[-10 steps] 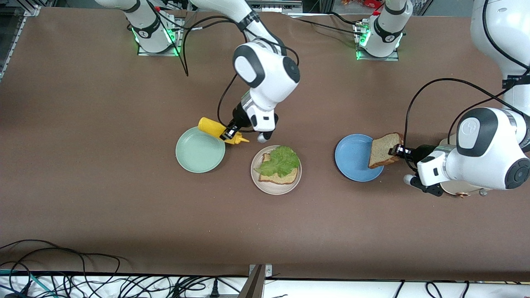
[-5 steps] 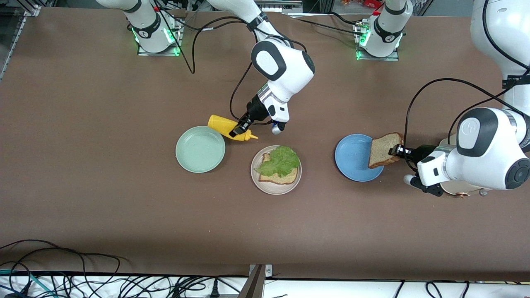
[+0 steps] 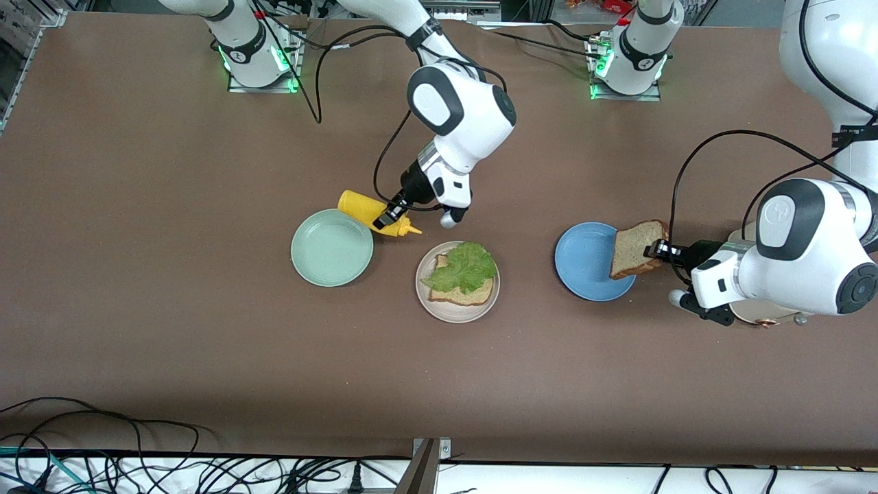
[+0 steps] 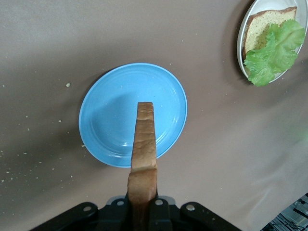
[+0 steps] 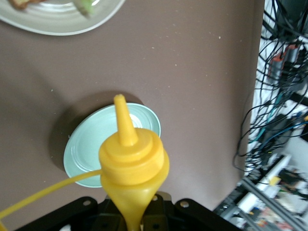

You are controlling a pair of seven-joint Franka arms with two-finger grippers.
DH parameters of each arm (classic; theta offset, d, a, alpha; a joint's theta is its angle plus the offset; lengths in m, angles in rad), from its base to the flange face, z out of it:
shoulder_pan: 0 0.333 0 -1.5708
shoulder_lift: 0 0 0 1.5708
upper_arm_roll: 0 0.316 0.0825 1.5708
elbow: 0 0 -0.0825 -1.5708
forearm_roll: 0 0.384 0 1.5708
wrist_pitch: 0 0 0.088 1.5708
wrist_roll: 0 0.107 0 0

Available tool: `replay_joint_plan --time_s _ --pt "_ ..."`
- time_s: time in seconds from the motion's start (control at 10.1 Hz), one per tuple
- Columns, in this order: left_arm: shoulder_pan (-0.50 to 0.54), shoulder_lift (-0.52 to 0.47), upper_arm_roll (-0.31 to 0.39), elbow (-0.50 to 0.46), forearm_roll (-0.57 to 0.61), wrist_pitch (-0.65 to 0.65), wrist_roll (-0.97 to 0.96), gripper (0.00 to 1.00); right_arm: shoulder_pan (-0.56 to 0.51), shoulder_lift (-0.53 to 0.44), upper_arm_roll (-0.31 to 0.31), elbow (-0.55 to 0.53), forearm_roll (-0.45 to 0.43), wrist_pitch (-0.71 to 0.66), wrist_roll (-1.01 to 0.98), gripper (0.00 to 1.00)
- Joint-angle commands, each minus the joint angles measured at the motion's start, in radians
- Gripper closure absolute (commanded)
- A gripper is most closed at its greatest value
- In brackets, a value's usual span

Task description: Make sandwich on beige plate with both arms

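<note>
**Op A:** What have I got on the right gripper?

**Op B:** It's pinching the mustard bottle near its neck, tipped with the nozzle aimed toward the beige plate. It hangs over the gap between the mint plate and the beige one. I'd say I'm holding it sideways so the spout can be brought over the lettuce.

**Op A:** And the sandwich?

**Op B:** Half built. One bread slice lies on the beige plate with the lettuce on top, no lid yet.

**Op A:** The lid is where?

**Op B:** In the left gripper, clamped on the top slice by one edge, held on edge over the rim of the blue plate. That arm is waiting, I think, so the sauce goes on first.

**Op A:** Risk?

**Op B:** The edge grip is thin; the slice could sag or tear as I carry it across.
</note>
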Motion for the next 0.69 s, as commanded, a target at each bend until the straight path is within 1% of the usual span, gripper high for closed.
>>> replay_joint_plan --time_s 0.0,0.2,0.4,0.49,0.59 --pt "-0.003 0.007 0.004 0.024 -0.028 -0.017 0.009 1.00 -0.017 -0.080 -0.063 0.003 0.144 -0.031 -0.043 1.00" --pt "-0.004 0.009 0.002 0.026 -0.032 -0.017 0.009 1.00 -0.031 -0.117 -0.150 0.000 0.305 -0.053 -0.115 1.00" --pt "-0.006 0.023 -0.002 0.046 -0.035 -0.017 -0.005 1.00 -0.048 -0.132 -0.265 -0.003 0.477 -0.073 -0.229 1.00" --pt "-0.013 0.024 -0.002 0.047 -0.035 -0.017 -0.005 1.00 -0.065 -0.132 -0.323 -0.009 0.572 -0.097 -0.309 1.00" --pt "-0.022 0.029 -0.002 0.057 -0.036 -0.015 -0.006 1.00 -0.088 -0.132 -0.383 -0.013 0.687 -0.129 -0.387 1.00"
